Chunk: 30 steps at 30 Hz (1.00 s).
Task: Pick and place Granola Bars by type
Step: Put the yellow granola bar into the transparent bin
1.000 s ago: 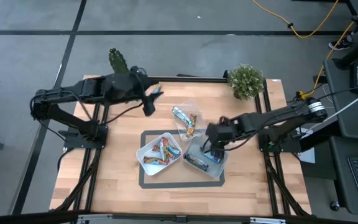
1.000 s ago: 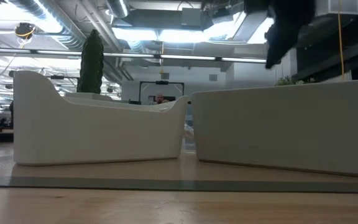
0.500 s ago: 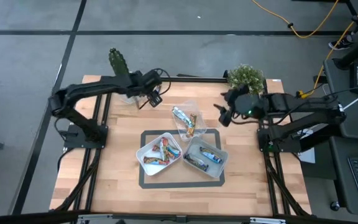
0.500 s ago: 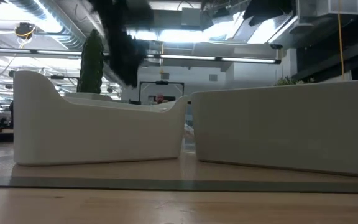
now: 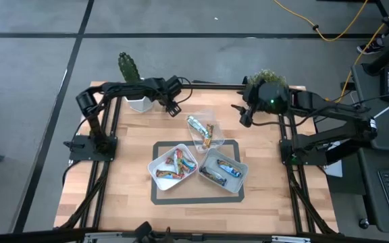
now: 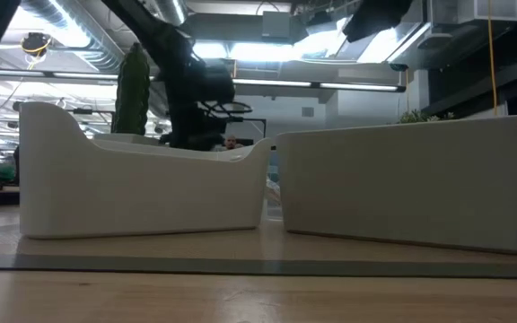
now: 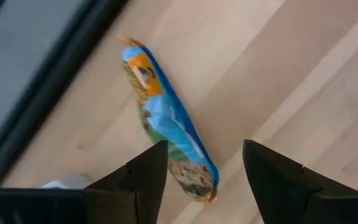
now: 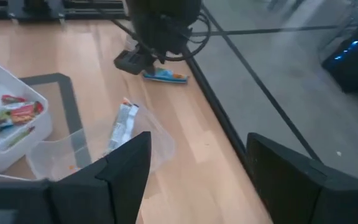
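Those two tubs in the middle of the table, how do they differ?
The left tub holds a heap of mostly red and orange bars; the right tub holds only two bars with blue wrappers. The left tub looks fuller, the right one mostly bare. The left one is white, the right one grey; both are square, similar in size, and sit side by side on the grey-framed mat.

One blue-wrapped granola bar with an orange end lies flat and alone on the wooden table, near its far edge. Two more bars, a silver-grey one and a brown-orange one, lie in a clear plastic tub just behind the two tubs. A heap of red, orange and green bars fills the left white tub. Two dark blue bars lie side by side in the right grey tub.
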Each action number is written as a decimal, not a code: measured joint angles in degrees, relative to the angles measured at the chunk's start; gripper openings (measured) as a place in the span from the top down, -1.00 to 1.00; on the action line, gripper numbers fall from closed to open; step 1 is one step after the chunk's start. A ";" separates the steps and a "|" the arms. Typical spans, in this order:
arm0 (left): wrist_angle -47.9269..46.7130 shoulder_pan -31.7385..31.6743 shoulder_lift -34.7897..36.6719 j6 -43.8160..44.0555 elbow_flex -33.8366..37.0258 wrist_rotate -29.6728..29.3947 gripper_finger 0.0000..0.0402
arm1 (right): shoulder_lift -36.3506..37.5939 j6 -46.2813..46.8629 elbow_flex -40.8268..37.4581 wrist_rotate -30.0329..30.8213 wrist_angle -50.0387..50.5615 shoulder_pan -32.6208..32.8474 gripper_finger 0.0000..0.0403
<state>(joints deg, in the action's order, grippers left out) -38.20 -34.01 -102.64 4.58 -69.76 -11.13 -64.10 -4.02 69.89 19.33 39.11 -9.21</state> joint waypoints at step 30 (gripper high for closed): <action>-1.02 -0.99 -8.28 -0.23 -0.28 -2.72 -0.37 | -0.02 -4.01 0.00 -7.35 -2.09 -6.14 -0.31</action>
<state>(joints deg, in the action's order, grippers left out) -39.22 -35.00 -110.92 4.35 -70.03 -13.85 -64.12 -8.03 69.89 11.98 37.01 -15.35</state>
